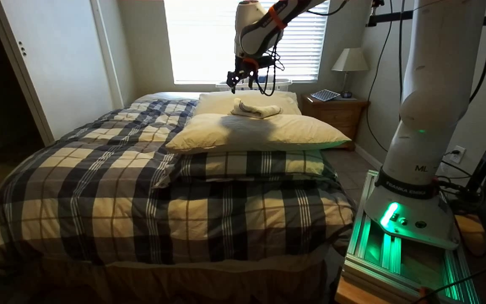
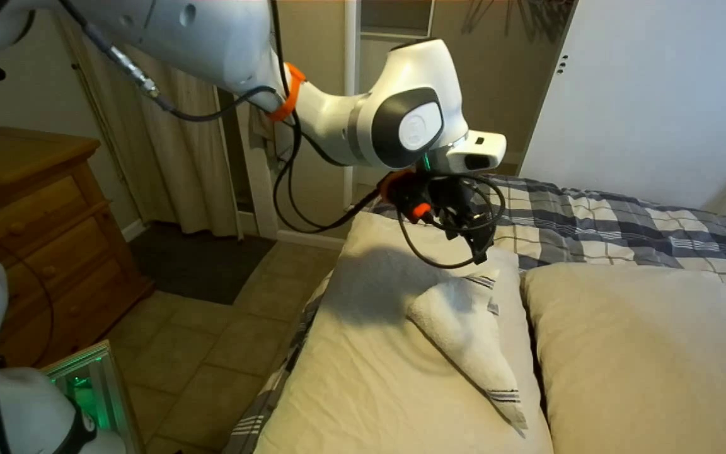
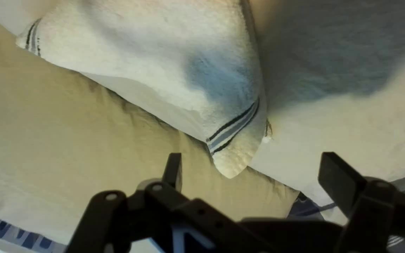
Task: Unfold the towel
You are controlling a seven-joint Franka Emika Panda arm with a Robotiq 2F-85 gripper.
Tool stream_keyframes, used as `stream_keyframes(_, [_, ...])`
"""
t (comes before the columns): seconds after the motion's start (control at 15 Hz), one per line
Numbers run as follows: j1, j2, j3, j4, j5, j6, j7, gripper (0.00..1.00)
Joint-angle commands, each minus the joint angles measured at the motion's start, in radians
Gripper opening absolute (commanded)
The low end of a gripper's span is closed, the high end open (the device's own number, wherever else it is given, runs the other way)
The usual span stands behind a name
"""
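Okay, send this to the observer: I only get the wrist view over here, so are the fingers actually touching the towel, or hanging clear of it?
Observer: Hanging clear. Both exterior views show a gap between the fingers and the towel.

Operator: Got it. Is anything dangling near them that my picture doesn't show?

Observer: Yes, a dark cable loops down beside the fingers in an exterior view; I can't tell whether it touches them.
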Motion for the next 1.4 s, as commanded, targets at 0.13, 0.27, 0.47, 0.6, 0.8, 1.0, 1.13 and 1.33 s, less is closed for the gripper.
stream_keyframes(0.13, [0.041, 0.134, -0.045, 0.174, 0.112, -0.099, -0.073, 1.00])
stream_keyframes(0.27, [0.043, 0.169, -0.053, 0.198, 0.124, -0.071, -0.083, 1.00])
stream_keyframes(0.47, [0.040, 0.206, -0.057, 0.227, 0.154, -0.061, -0.104, 1.00])
stream_keyframes(0.6, [0.040, 0.229, -0.061, 0.245, 0.173, -0.058, -0.110, 1.00])
stream_keyframes(0.8, [0.040, 0.255, -0.068, 0.266, 0.185, -0.059, -0.122, 1.00])
stream_keyframes(1.0, [0.045, 0.275, -0.081, 0.279, 0.170, -0.048, -0.119, 0.96])
stream_keyframes(1.13, [0.047, 0.285, -0.090, 0.283, 0.165, -0.042, -0.116, 0.72])
stream_keyframes(1.33, [0.049, 0.294, -0.098, 0.281, 0.163, -0.021, -0.119, 0.54])
